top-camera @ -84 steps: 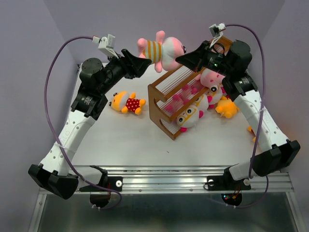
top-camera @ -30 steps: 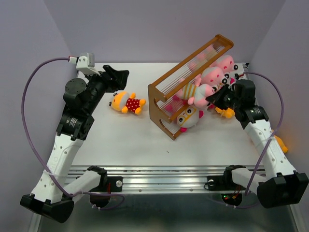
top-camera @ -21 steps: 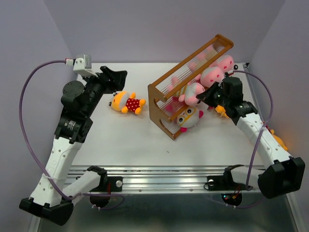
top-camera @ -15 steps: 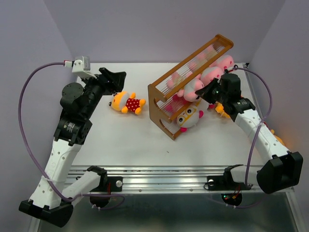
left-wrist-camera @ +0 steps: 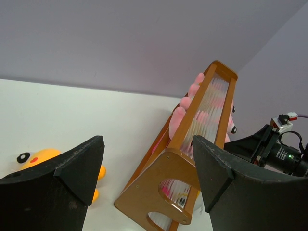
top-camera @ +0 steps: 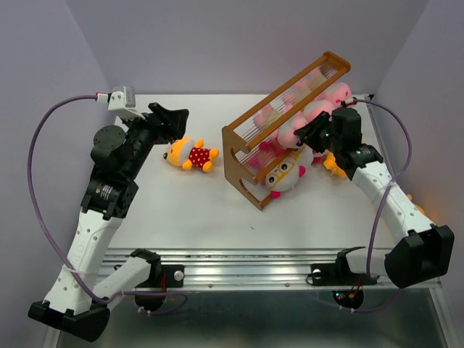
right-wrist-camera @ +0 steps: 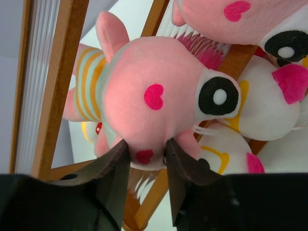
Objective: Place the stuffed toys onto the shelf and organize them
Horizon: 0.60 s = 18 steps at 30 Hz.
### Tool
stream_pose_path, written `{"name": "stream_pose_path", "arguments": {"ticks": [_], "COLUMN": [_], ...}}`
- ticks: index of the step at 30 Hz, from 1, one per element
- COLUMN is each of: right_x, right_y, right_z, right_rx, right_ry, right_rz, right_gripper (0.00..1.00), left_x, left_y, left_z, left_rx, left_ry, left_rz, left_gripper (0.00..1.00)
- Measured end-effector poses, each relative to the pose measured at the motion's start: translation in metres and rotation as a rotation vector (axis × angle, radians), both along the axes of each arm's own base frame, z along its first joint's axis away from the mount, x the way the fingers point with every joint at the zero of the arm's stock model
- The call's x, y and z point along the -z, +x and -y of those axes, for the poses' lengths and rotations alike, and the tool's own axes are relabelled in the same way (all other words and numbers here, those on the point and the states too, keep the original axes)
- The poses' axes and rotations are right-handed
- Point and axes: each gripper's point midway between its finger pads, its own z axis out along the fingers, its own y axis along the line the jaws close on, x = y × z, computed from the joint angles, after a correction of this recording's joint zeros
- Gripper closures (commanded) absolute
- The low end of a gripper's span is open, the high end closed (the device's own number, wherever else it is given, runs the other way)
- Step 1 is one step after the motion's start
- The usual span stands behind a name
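**A:** Pink striped toy (right-wrist-camera: 144, 96) first. Where has it got to?

**B:** A few seconds ago your right gripper (right-wrist-camera: 145, 149) was carrying it just outside the shelf (top-camera: 243, 138), on the rack's 11 o'clock side. Now it sits inside the frame with its head toward the gripper. Another pink toy (right-wrist-camera: 226, 19) is beside it, and the white-faced one with orange glasses (top-camera: 284, 174) is close by. I cannot tell which tier bears it.

**A:** And the grip?

**B:** That is what changed. The fingers (right-wrist-camera: 115, 163) were tight on the plush under its chin. Now they stand a little apart with that fold between them, and the wrist view does not show whether they pinch or merely touch. I judge you are mid-release, so this toy is nearly placed.

**A:** The other arm?

**B:** Your left gripper (left-wrist-camera: 147, 144) has drawn back. Its jaws are wide apart and hold nothing, and it hovers at 10 o'clock over the table (top-camera: 181, 210). The yellow toy in red polka dots (top-camera: 190, 154) lies near it, at the shelf's 9 o'clock. I would take that one next. Back the right arm out toward 3 o'clock gently, or the fingers may drag the pink toy out again.
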Motion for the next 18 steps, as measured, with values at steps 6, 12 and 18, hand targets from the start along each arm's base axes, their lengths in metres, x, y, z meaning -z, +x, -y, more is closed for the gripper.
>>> {"name": "stream_pose_path", "arguments": {"ticks": [6,12,18], "right_x": [-0.006,-0.017,-0.032], "right_y": [-0.003,-0.010,-0.025], "right_z": [0.002,0.004,0.003], "right_rx": [-0.002,-0.007,-0.162], "right_ry": [-0.007,-0.015,-0.174], "right_rz": [0.021,0.050,0.165], "right_gripper": [0.36,0.30,0.06], "left_x": [0.000,0.001,0.001], "left_y": [0.000,0.000,0.000], "left_z": [0.000,0.000,0.000], "left_rx": [0.000,0.000,-0.002], "left_ry": [0.000,0.000,0.001], "left_rz": [-0.001,-0.001,-0.001], "left_gripper": [0.16,0.16,0.15]}}
